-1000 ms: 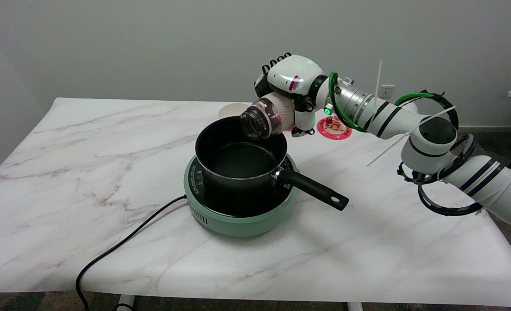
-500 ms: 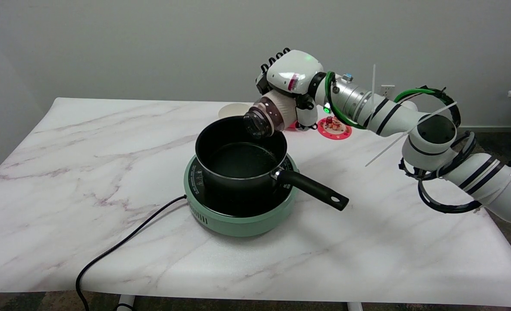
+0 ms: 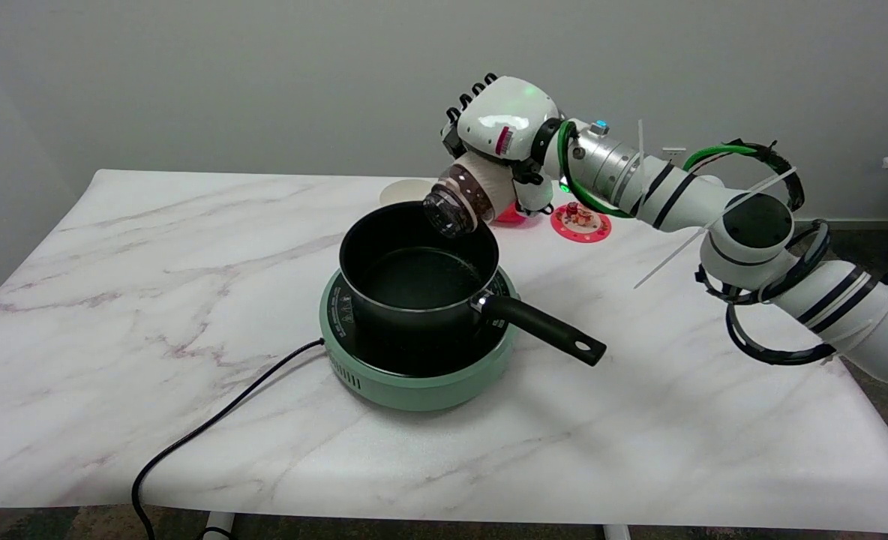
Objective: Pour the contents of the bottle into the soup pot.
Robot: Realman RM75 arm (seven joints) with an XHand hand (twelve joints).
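A black soup pot (image 3: 418, 279) with a long black handle stands on a mint-green hot plate (image 3: 421, 375) in the middle of the table. My right hand (image 3: 502, 142) holds a clear bottle (image 3: 465, 196) with a pale label and dark contents. The bottle is tilted steeply, its open mouth pointing down and left over the pot's far right rim. The hand's white back faces the camera and hides most of the fingers behind the bottle. I cannot see anything falling from the mouth.
The hot plate's black cord (image 3: 211, 431) runs off the table's near left edge. A round pink coaster (image 3: 581, 222) and a pale round disc (image 3: 405, 192) lie at the table's far side. The marble tabletop (image 3: 151, 262) stretches left of the pot.
My hand has risen and swung back a little, tipping the bottle more steeply; its mouth has stayed about where it was, over the pot's inside near the far right rim.
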